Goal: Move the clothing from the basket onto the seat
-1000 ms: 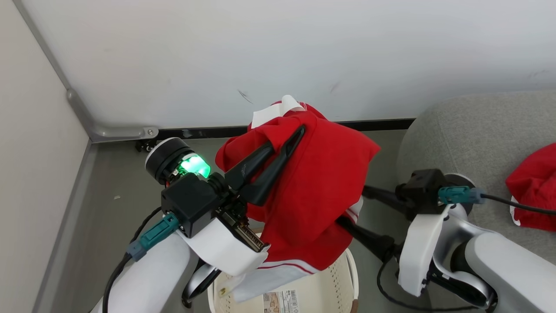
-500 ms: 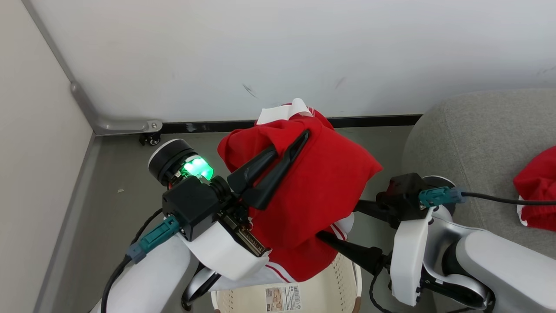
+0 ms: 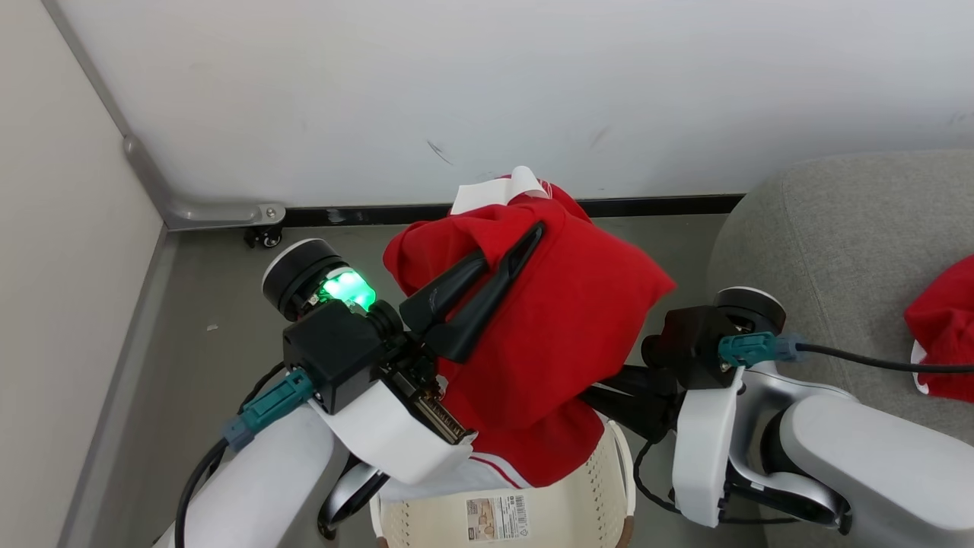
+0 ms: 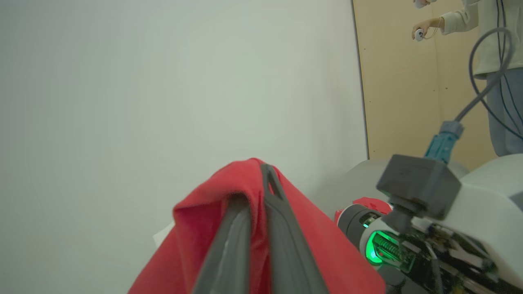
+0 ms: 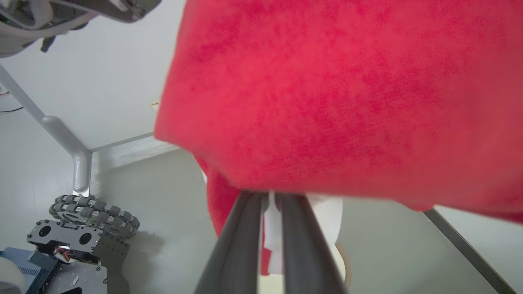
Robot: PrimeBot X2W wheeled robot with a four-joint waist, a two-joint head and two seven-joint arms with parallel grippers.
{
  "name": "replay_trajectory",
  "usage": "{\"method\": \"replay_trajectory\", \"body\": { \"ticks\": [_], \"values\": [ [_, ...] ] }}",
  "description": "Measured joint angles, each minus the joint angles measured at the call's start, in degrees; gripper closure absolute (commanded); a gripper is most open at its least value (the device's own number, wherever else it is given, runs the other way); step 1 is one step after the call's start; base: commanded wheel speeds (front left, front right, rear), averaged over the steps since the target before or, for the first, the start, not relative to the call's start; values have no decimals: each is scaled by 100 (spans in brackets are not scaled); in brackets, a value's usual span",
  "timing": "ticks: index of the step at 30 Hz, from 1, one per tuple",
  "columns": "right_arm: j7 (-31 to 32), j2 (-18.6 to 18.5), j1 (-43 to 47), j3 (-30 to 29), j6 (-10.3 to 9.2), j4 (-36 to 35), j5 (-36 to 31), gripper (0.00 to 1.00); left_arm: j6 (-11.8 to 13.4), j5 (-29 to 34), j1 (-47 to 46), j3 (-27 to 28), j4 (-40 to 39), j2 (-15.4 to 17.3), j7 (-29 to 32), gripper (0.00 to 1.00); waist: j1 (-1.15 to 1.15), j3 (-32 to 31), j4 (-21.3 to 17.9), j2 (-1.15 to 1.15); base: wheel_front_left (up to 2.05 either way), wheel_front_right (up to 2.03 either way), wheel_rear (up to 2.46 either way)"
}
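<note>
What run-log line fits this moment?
left gripper: shut on red garment; right gripper: closing on its hem; laundry basket: beneath; second garment: on seat

Red garment (image 3: pixel 942 339) on seat (image 3: pixel 837 228), basket (image 3: pixel 603 476) on floor (image 3: pixel 198 304)

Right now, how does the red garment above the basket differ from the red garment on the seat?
The lifted garment hangs above the basket, pinched in the left hand; the other garment lies on the seat, with no hand on it. The lifted garment shows most of its cloth, draped wide; the other garment is cut off by the head view's right edge. Both are bright red with white trim.
</note>
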Motion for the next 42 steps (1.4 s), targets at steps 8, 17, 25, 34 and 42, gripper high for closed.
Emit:
{"method": "replay_trajectory", "body": {
  "ticks": [8,17,25,34,42],
  "values": [
    [-432,18,-79,250,0,196,-88,100,0,-120,-21,29,213,37,0,100,0,-6,-13,0,0,0,0],
    [-940,16,-74,335,0,382,-70,100,0,-312,70,233,762,122,0,100,0,-47,-85,0,0,0,0],
    [-1360,19,-66,314,0,503,-2,100,0,-481,235,305,1245,130,0,100,0,-102,-188,0,0,0,0],
    [-1917,13,-55,-129,0,730,134,100,0,-575,248,363,1506,77,0,0,0,-133,-301,0,0,0,0],
    [-2268,-37,71,-648,0,1038,191,100,0,-583,359,436,1578,40,0,0,0,-155,-396,0,0,0,0]
  ]
}}
